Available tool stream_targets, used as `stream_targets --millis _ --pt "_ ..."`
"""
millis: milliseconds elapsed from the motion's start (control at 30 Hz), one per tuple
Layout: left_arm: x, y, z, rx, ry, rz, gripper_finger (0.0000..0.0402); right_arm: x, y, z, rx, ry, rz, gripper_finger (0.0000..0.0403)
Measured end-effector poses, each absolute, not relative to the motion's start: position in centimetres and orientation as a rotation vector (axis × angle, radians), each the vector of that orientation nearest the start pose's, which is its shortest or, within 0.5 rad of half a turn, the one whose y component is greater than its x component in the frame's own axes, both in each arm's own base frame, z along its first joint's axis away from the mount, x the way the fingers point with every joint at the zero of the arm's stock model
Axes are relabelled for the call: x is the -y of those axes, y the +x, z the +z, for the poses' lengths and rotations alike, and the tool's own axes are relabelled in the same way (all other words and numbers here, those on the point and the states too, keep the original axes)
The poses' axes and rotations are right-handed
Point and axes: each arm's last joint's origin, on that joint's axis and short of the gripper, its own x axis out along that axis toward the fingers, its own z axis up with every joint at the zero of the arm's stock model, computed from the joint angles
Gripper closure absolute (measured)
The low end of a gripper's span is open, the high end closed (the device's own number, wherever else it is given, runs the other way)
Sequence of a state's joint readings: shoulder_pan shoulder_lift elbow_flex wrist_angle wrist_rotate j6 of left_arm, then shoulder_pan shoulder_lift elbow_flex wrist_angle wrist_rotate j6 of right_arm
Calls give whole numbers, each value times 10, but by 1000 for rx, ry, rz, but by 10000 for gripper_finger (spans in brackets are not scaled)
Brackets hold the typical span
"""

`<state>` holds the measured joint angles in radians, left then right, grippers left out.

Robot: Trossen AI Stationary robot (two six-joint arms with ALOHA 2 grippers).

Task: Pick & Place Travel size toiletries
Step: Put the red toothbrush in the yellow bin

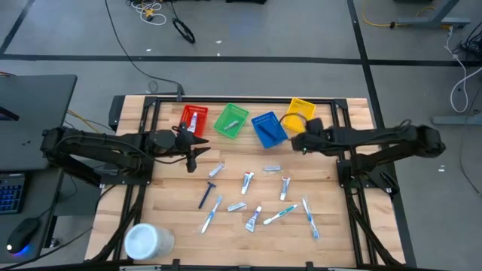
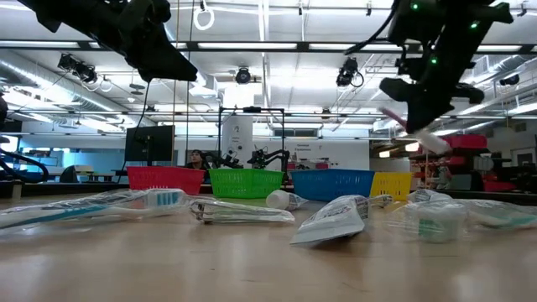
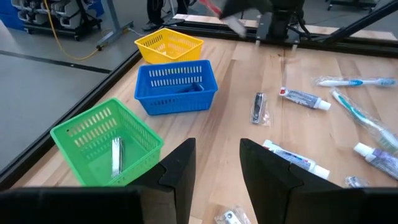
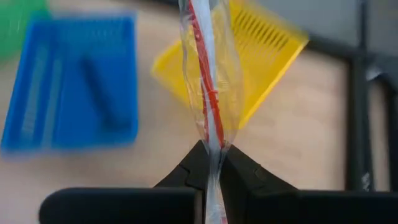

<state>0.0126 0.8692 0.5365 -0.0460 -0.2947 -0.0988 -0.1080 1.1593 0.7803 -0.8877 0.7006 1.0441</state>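
Note:
My right gripper is shut on a red-and-white stick in a clear wrapper and hovers near the blue basket and the yellow basket. In the low view the wrapped stick is in the air. My left gripper is open and holds nothing. It hangs above the table in front of the red basket. Several small tubes and toothbrushes and a dark blue razor lie flat on the wood. One wrapped item lies in the green basket. My right gripper pinches the wrapped stick between its two fingers, on the clear wrapper near its middle. The stick lies across the fingers and juts out on both sides of them. It is lifted clear of the table and slants downward in the low view.
A big white round tub stands at the table's near left corner. The four baskets sit in a row along the far edge. A black frame borders the wooden top. Bare wood lies between the tub and the scattered items.

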Motion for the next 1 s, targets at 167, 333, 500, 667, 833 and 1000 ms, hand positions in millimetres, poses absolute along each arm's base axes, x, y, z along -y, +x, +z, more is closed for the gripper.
stream_targets --millis 167,333,500,667,833,1000 --pt "-11 189 247 -361 -37 321 270 63 197 226 -590 473 -1284 375" --pt "-11 189 247 -359 -42 322 270 94 204 216 -473 445 -1293 375" --pt "-11 189 247 -355 -59 324 270 121 198 197 -375 530 -1315 375" --pt "-11 190 248 -347 -60 324 270 135 191 170 -353 551 -1357 375" --pt "-11 190 248 -346 -62 325 270 142 189 150 -434 536 -1392 375" --pt "-11 190 248 -346 -61 324 270 150 195 139 -477 514 -1334 369"
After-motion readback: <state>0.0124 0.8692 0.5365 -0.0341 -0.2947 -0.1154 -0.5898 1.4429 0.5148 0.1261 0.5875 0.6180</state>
